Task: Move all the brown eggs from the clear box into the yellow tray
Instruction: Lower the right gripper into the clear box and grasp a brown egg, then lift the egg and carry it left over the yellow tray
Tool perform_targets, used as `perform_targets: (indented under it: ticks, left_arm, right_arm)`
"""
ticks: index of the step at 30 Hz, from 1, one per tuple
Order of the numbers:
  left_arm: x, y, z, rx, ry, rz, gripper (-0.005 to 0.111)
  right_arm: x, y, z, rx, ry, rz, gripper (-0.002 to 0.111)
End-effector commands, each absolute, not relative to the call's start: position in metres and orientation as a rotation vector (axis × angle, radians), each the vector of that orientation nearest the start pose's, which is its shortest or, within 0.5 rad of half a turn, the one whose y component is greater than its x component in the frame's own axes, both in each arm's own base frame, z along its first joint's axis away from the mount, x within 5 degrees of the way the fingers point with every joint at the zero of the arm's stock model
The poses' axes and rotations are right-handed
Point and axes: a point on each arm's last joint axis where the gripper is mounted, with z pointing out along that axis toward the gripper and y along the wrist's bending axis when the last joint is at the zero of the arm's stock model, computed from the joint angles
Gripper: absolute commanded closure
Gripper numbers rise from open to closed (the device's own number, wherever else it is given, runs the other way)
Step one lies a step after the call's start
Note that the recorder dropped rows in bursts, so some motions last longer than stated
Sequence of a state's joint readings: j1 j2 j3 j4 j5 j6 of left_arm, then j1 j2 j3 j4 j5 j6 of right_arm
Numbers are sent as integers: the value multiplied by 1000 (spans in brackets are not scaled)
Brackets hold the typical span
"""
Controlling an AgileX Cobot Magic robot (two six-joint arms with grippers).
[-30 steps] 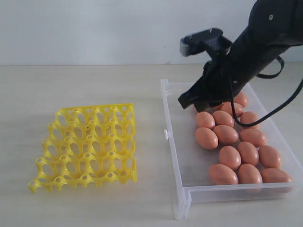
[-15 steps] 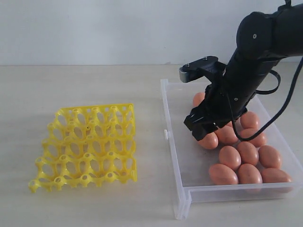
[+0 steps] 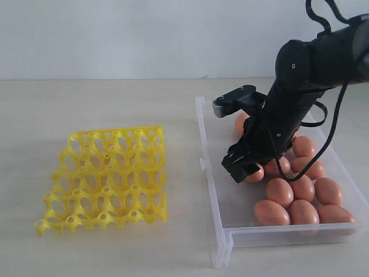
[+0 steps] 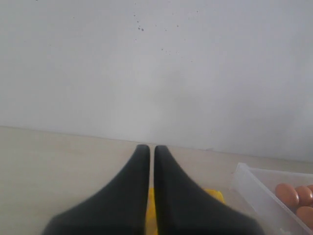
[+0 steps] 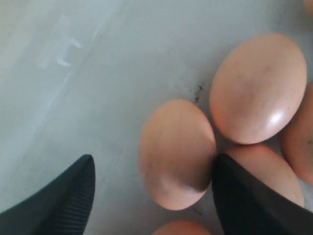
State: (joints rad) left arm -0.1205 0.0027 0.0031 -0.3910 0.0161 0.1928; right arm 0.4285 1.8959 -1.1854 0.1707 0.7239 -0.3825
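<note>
Right wrist view: one orange-brown oval egg (image 5: 177, 152), long axis crosswise to the closing line, is bracketed on the floor of the clear plastic box (image 5: 73, 73) by the wide-open right gripper (image 5: 152, 161).

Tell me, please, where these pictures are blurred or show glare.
Left wrist view: the left fingers are soft, too near the lens. Right wrist view: the right fingers slightly blurred, a small glare spot on one brown egg. Exterior view: even, soft light, the yellow tray sharp with hardly any shadow.
</note>
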Motion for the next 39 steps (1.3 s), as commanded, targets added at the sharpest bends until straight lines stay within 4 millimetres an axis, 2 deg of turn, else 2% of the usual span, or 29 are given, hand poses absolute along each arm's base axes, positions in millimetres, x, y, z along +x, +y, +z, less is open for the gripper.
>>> perform_targets:
  ticks: [1, 8, 11, 13, 14, 15, 17, 18, 19, 20, 22, 27, 29, 33, 39]
  left_arm:
    - [56, -7, 213, -66, 1488, -276, 103]
    - [56, -7, 213, -66, 1488, -276, 103]
    - [56, -7, 213, -66, 1488, -276, 103]
    - [56, -7, 213, -66, 1488, -276, 103]
    - [56, -7, 213, -66, 1488, -276, 103]
    - [56, -7, 213, -66, 1488, -276, 103]
    - [56, -7, 213, -66, 1488, -276, 103]
    - [56, -7, 213, -66, 1488, -276, 103]
    - [56, -7, 213, -66, 1488, -276, 103]
    - [56, -7, 213, -66, 1488, -276, 103]
    - [56, -7, 213, -66, 1488, -276, 103]
    - [56, -7, 213, -66, 1488, -276, 103]
    - [56, -7, 213, -66, 1488, -276, 103]
    - [56, -7, 213, -66, 1488, -276, 103]
    - [56, -7, 213, -66, 1488, -276, 103]
  right_arm:
    - [331, 163, 156, -1011, 2704, 183, 48]
    - [335, 164, 139, -1018, 2720, 176, 48]
    - [336, 164, 137, -1017, 2712, 170, 48]
    - [337, 164, 138, -1057, 2688, 157, 55]
    - [337, 164, 138, -1105, 2667, 150, 65]
    - [337, 164, 138, -1119, 2661, 148, 70]
    - [337, 164, 138, -1126, 2658, 147, 86]
    - [337, 164, 138, -1121, 2660, 152, 102]
    - [337, 165, 138, -1110, 2658, 160, 108]
    - [338, 166, 140, -1083, 2644, 174, 108]
    - [342, 170, 155, -987, 2575, 211, 108]
    - [345, 172, 227, -752, 2281, 291, 108]
    - [343, 182, 250, -675, 2151, 382, 108]
    - [332, 216, 264, -681, 1981, 401, 108]
    - [309, 273, 261, -794, 1792, 199, 108]
